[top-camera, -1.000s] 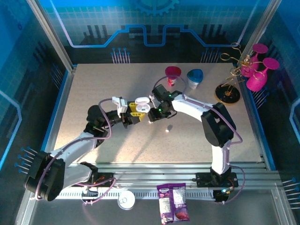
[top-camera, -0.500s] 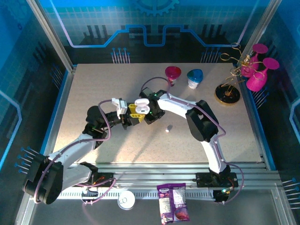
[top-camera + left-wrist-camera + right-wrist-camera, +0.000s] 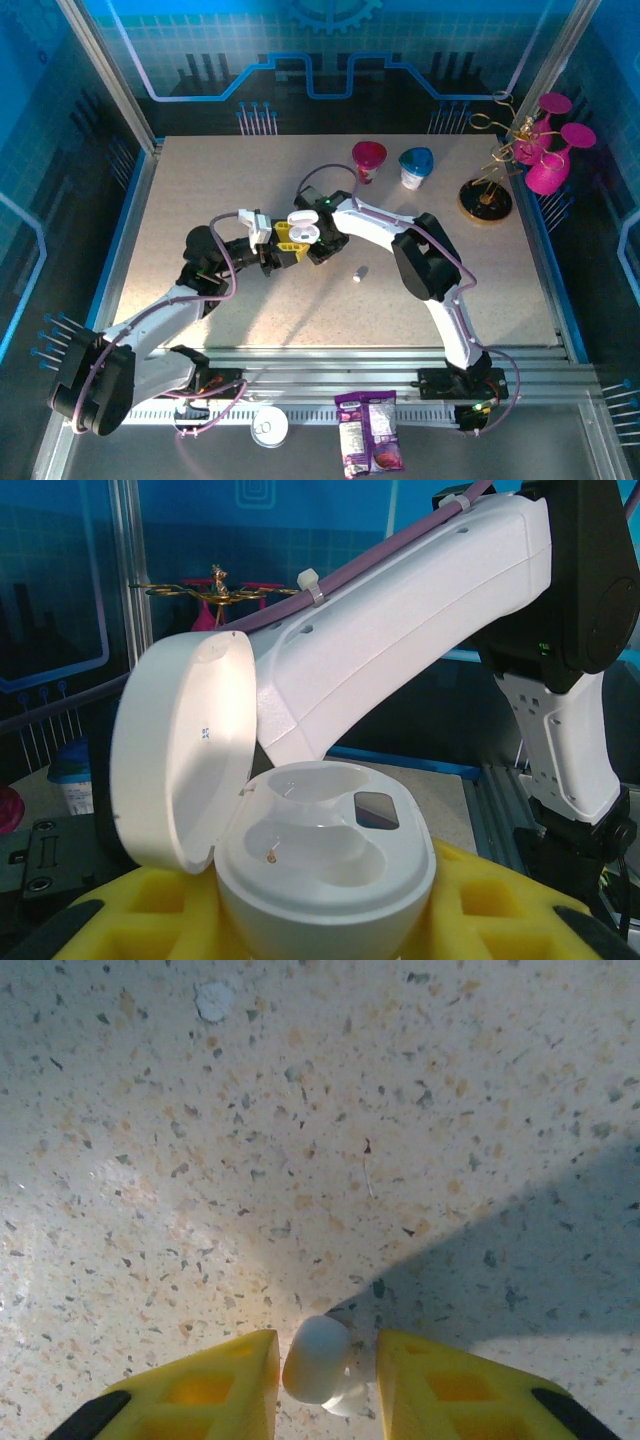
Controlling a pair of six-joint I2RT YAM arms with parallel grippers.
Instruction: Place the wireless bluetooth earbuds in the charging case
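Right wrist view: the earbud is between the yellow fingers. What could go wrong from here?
The earbud sits at the very tips of the right hand; it may slip or flick away when lifted. The charging case has small wells beside its raised lid, so misalignment could jam it.

no legible text; the purple bag (image 3: pixel 368 430) bears print too small to read.

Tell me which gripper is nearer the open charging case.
Left. The left gripper holds the charging case in its yellow fingers; the right gripper is close beside the case, with an earbud between its open fingers.
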